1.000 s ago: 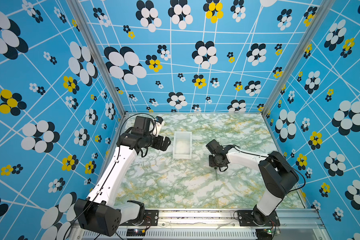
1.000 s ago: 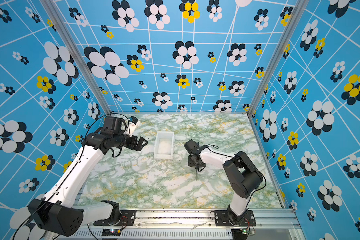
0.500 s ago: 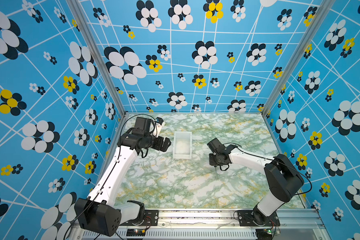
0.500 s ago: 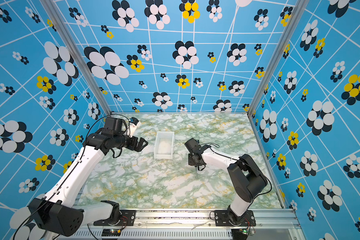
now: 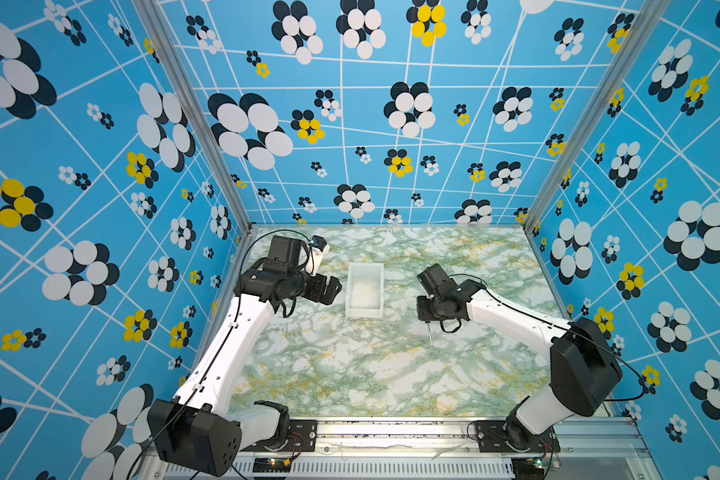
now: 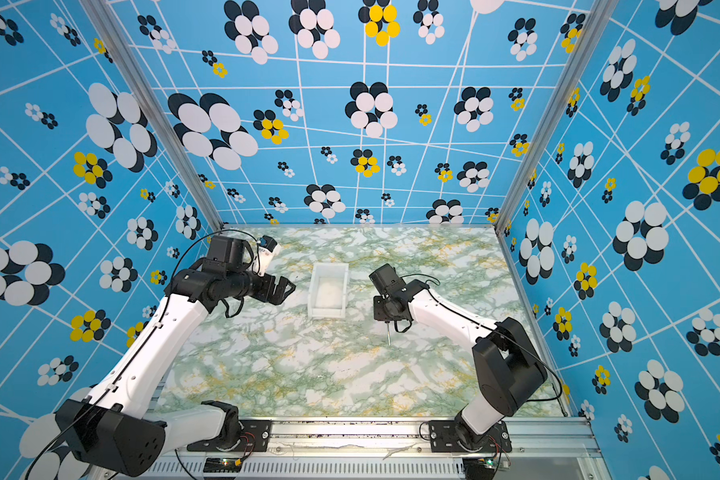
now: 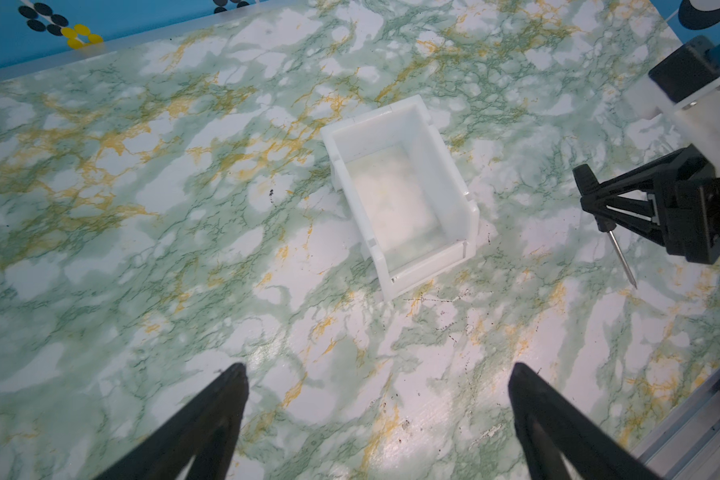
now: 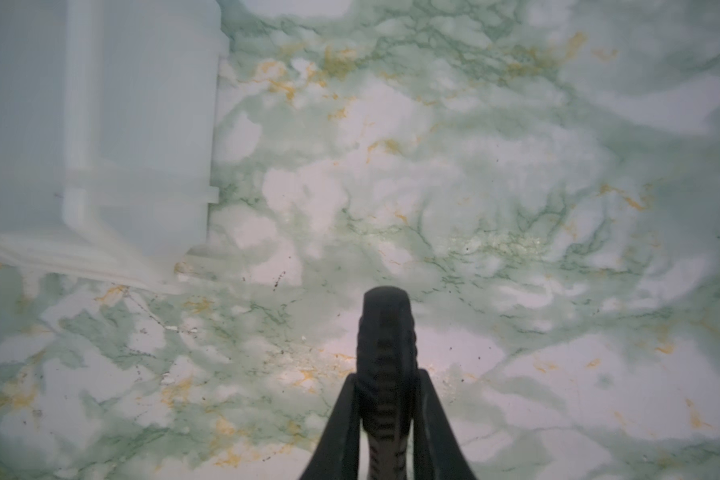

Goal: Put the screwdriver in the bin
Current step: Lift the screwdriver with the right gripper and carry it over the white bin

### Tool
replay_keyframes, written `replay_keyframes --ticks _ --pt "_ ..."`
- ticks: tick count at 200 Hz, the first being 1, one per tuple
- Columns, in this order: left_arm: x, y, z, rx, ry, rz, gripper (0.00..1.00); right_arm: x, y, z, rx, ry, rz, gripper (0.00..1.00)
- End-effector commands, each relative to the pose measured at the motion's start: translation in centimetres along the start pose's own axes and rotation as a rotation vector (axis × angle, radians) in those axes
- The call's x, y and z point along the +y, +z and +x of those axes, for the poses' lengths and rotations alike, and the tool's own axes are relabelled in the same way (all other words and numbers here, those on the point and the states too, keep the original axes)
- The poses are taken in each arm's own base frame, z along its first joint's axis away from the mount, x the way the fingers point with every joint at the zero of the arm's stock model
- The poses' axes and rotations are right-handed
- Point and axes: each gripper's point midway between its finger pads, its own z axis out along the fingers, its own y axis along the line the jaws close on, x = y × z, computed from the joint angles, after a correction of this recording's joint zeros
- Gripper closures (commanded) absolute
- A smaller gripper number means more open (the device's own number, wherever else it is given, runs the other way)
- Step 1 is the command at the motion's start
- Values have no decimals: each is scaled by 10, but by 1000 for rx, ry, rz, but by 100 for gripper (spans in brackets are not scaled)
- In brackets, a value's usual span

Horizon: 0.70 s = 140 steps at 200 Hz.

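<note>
Black-handled screwdriver [image 8: 385, 316] is sitting clamped in your right end effector [image 8: 386, 376], apart from the bin [image 7: 441, 162]; be lifting its tip above the wall before crossing. Left end effector [image 7: 377, 370] is hanging wide, empty.

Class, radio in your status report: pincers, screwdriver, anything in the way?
Right pincer shut on screwdriver, beside the bin. Left pincer open, empty. Bin empty; nothing between.

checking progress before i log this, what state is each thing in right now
right gripper: shut on the screwdriver, gripping its black handle
screwdriver: held, metal shaft sticking out free, beside the bin, not in it
bin: upright, open-topped, nothing inside
left gripper: open, holding nothing
</note>
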Motion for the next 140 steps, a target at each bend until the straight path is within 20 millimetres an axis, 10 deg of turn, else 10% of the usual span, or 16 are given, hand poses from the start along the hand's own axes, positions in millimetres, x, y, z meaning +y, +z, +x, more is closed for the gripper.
replay_keyframes --ticks 1,69,140 --pt "1 -5 -1 -14 34 -23 1 19 -28 -20 -38 -46 -56 92" --pt "12 -21 -6 -56 51 -77 1 93 -46 -78 -85 -129 -178 91" --pt "18 -40 -15 -114 13 -82 1 154 -6 -111 -68 -170 -234 91"
